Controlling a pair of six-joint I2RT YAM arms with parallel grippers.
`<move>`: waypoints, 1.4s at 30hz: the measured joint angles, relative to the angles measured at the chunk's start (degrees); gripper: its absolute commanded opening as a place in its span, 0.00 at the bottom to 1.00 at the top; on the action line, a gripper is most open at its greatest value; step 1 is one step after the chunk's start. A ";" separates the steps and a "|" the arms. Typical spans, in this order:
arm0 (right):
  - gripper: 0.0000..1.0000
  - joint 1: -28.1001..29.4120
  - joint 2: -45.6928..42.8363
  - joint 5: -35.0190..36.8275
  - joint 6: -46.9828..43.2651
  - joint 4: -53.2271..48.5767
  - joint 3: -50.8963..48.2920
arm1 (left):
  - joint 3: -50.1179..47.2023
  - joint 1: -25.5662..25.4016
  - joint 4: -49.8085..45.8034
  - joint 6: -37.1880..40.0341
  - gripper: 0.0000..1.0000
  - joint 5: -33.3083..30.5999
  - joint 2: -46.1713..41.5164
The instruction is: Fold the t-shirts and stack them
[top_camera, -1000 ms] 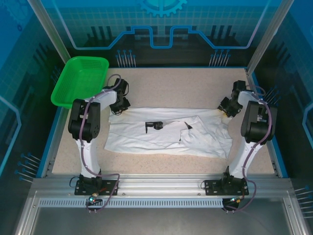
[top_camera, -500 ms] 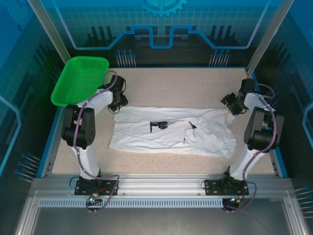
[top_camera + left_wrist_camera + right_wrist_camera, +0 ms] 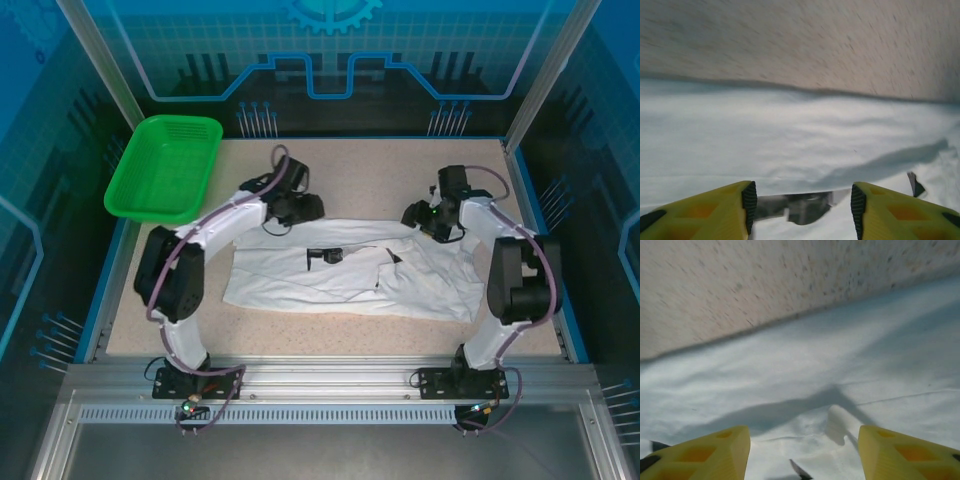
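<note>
Shirt lies flat on the counter, long axis running left to right, its far edge just under my left gripper and my right gripper, both released and holding nothing, each about equally close to that edge, the cloth stretching nearward from them.

The t-shirt lay spread across the middle of the table, its long side running left to right and nearer the front edge than the back. The basket sat at the far left corner, jutting past the left edge and well apart from the shirt. The left gripper hung over the shirt's far edge left of centre. The right gripper hung over the same edge right of centre.
</note>
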 measured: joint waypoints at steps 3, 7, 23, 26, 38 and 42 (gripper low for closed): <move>0.57 0.63 4.37 1.88 -2.73 -1.81 3.41 | 4.26 -2.58 0.13 -0.02 0.53 2.80 6.10; 0.53 0.90 6.67 3.91 -5.33 -2.27 5.99 | 8.52 -2.89 0.44 -0.17 0.53 3.72 12.68; 0.37 4.55 8.61 5.07 -7.76 -3.76 5.84 | 4.76 -2.23 7.67 -0.17 0.54 3.08 15.19; 0.37 4.59 8.59 6.12 -7.76 -4.00 5.51 | 3.85 -1.81 8.66 -0.31 0.54 3.10 15.19; 0.07 5.03 5.62 7.78 -6.40 -3.74 0.61 | 2.51 -0.74 10.99 -1.73 0.55 3.58 15.19; 0.06 7.15 2.36 10.14 -6.03 -3.74 -0.37 | 2.49 -0.74 11.02 -1.73 0.55 3.58 15.19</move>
